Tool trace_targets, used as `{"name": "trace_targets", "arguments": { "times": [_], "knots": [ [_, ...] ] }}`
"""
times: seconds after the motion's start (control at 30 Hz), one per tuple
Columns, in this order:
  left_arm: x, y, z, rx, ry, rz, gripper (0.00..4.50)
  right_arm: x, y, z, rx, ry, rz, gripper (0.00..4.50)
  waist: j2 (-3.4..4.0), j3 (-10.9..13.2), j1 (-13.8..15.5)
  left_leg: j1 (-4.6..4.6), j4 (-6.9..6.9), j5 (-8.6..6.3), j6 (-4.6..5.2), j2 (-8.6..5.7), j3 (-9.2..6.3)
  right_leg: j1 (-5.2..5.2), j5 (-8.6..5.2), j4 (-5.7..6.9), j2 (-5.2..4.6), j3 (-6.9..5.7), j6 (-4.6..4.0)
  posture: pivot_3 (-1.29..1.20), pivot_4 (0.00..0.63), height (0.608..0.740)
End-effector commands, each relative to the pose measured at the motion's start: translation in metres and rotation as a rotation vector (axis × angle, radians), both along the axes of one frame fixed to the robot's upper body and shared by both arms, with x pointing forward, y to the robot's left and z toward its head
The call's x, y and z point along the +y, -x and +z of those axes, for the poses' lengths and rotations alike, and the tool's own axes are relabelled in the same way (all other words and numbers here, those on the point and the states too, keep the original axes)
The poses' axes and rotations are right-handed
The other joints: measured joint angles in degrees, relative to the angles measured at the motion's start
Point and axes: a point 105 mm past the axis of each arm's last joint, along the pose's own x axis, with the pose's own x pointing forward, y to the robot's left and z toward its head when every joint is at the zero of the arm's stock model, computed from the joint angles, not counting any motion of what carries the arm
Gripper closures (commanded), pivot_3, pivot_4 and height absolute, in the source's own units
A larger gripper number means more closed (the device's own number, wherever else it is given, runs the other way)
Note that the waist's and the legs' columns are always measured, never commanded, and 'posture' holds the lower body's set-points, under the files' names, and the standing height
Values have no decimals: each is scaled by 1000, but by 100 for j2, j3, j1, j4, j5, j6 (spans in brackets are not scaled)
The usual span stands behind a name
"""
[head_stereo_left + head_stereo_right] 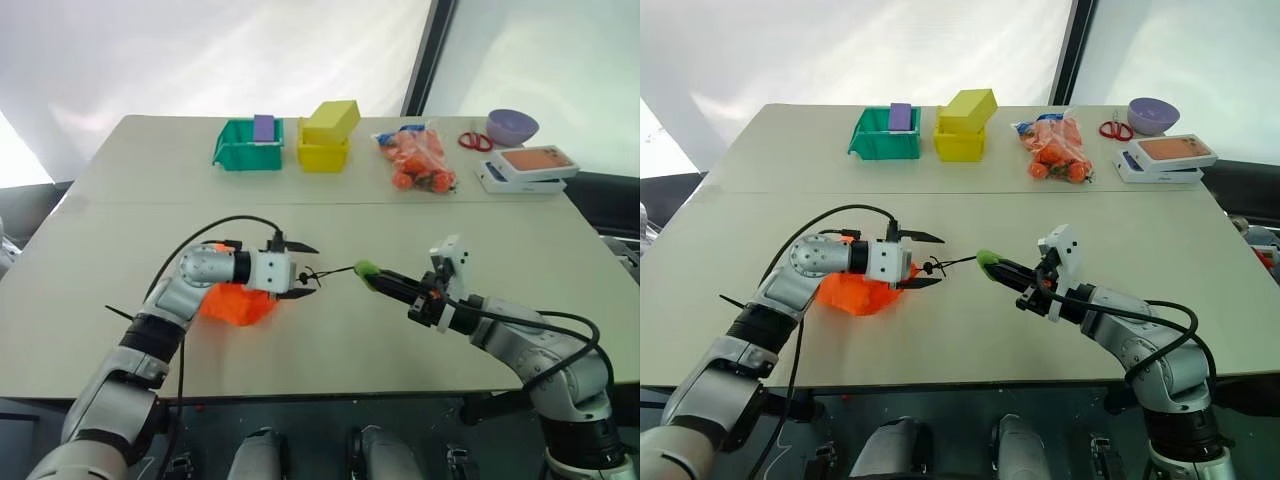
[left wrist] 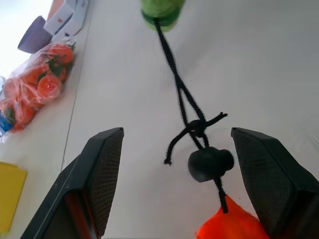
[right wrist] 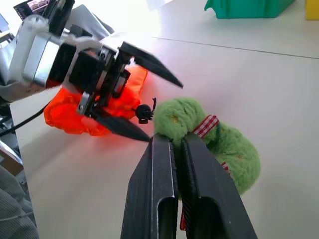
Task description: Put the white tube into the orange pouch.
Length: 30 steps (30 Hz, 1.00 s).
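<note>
Hands, two: left hand (image 1: 306, 270) part open beside one orange pouch (image 1: 238, 303), right hand (image 1: 392, 281) clamping its green ring (image 1: 367, 269).

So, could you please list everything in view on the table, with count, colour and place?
orange pouch: one, bright orange, near side of the table, under the left gripper.
black cord: one, with a round black toggle, running from the pouch to the green ring.
green ring: one, fuzzy lime green, held off the table.
green bin: one, far side, purple block in it.
yellow bin: one, beside the green bin, yellow block on top.
bag of orange items: one, clear, far right.
scissors: one pair, red handles, far right.
purple bowl: one, far right.
white flat boxes: two, stacked, orange-topped.
left gripper: open, around the cord.
right gripper: shut on the green ring.
</note>
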Motion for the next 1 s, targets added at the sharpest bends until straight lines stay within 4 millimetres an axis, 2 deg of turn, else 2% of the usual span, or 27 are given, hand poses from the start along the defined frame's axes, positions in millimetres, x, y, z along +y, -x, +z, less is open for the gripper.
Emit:
{"name": "trace_targets", "arguments": {
  "times": [0.03, 0.37, 0.47, 0.6, 0.63, 0.67, 0.83, 0.9, 1.0],
  "knots": [
    [0, 1, 6, -80, -19, -6, 827, 1, 2, 16, -67, -13, 10, 4500, 0, 0, 0, 0, 0, 0, 0, 0, 0, 0, 0, 1, 0, 0, 0, 0, 150, 740],
    [0, -6, 12, -174, 3, 26, 827, 1, 2, 16, -67, -9, 14, 4500, 1, -1, 1, 1, 3, 0, 0, 0, 0, 3, 0, 2, -2, 0, 0, 0, 150, 740],
    [-1, -5, 11, -165, 10, 17, 1722, 1, 2, 16, -66, -9, 13, 4500, 1, -1, 1, 2, 3, 0, 0, 0, 0, 3, 0, 3, -2, -1, 1, 0, 150, 740],
    [1, -3, 9, -141, 11, 12, 3750, 2, 2, 16, -67, -10, 12, 4500, 1, -1, 1, 2, 4, 0, 0, 0, 0, 3, 0, 4, -2, -1, 1, 0, 150, 740],
    [1, -3, 9, -137, 12, 16, 4132, 2, 2, 15, -67, -10, 12, 4500, 1, -1, 1, 2, 4, 0, 0, 0, 1, 3, 0, 4, -2, -1, 1, 0, 150, 740],
    [2, -4, 8, -130, 12, 21, 4253, 2, 2, 15, -67, -10, 11, 4500, 1, -1, 1, 2, 4, 0, 0, 0, 0, 3, 0, 4, -2, -1, 1, 0, 150, 740],
    [12, -6, 1, -13, 11, 78, 4253, -2, -3, 16, -79, -4, -31, 4500, 1, -1, -2, 3, 4, 0, 0, 0, 1, 3, 0, 5, -2, -1, 1, 0, 150, 740],
    [19, -2, -1, 37, 2, 84, 4253, -9, -10, 15, -95, 15, -83, 4500, 1, -1, -8, 3, 4, 0, 0, 0, 0, 3, 0, 6, -1, -1, 1, 0, 150, 740],
    [34, 6, -3, 140, 2, 110, 4253, -30, -30, 10, -107, 75, -229, 4500, 3, -2, -37, 7, 4, 0, 0, 2, 2, 3, 0, 8, 0, -1, 1, 0, 150, 740]
  ]
}}
